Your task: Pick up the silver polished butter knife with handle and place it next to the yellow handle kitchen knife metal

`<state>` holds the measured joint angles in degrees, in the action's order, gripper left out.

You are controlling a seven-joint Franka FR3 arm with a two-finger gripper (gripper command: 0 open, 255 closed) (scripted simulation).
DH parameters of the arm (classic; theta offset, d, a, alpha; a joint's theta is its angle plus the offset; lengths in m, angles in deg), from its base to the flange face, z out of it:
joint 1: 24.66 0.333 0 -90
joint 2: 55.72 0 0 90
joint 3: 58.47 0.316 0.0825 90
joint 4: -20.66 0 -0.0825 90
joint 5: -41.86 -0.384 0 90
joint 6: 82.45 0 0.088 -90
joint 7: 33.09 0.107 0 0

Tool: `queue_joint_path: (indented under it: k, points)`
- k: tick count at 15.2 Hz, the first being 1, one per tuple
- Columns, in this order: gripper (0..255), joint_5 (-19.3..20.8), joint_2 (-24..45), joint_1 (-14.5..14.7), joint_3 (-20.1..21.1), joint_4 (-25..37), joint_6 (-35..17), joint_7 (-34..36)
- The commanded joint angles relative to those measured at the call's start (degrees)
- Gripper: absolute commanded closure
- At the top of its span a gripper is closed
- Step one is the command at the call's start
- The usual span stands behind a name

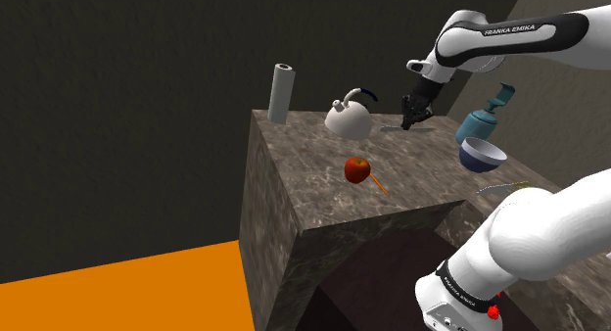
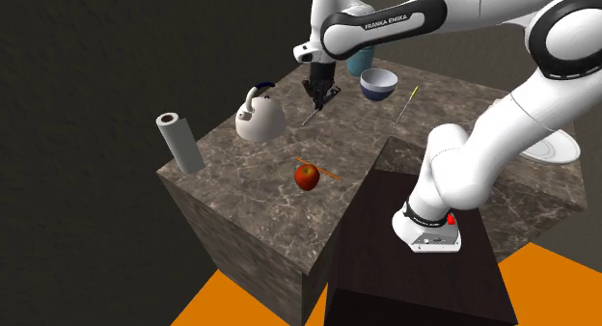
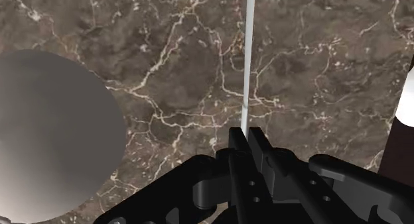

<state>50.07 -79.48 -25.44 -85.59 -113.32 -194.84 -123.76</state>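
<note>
1. Closest in the wrist view: black tool (image 3: 247,138), pressed onto a thin pale butter knife (image 3: 247,70) and pinching it edge-on.
2. Reaching straight out from the fingertips over a brown, white-veined marble tabletop (image 3: 318,63), just beside the rounded grey body of a kettle (image 3: 53,130).
3. Cannot tell whether lifted clear of the marble or touching it.
4. In the second exterior view, slanting down from the tool (image 2: 318,97) between kettle (image 2: 259,120) and blue bowl (image 2: 378,83).
5. Yellow-handled knife (image 2: 409,100) flat just past the bowl, well apart from the butter knife (image 2: 311,114).
6. Nearer the front edge: red apple (image 2: 307,176) touching an orange stick (image 2: 328,172).
7. At one corner: upright paper roll (image 2: 180,141).
8. Behind the bowl: teal jug (image 2: 361,59).
</note>
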Motion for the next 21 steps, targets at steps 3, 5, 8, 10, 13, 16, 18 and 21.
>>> queue_joint_path:
  k: [3, 5, 8, 10, 13, 16, 18, 21]
  points:
    - [255, 2.5, -2.0, -2.9, -3.8, -0.6, 1.0, -5.3]
    - [255, 3.6, -2.6, -4.1, -5.7, -0.6, 1.4, -7.9]
    - [255, 5.0, -3.0, -5.9, -8.7, 0.1, 2.0, -11.9]
    - [255, 5.8, -3.0, -6.8, -10.8, 0.8, 2.3, -14.7]
    - [255, 6.8, -2.3, -8.0, -14.3, 2.3, 2.7, -19.0]
    - [255, 7.3, -1.0, -8.8, -18.0, 4.5, 3.0, -23.6]
    - [255, 7.3, 0.2, -9.1, -20.7, 6.2, 3.1, -26.9]
    - [255, 6.6, 2.8, -8.9, -25.2, 9.2, 3.1, -32.0]
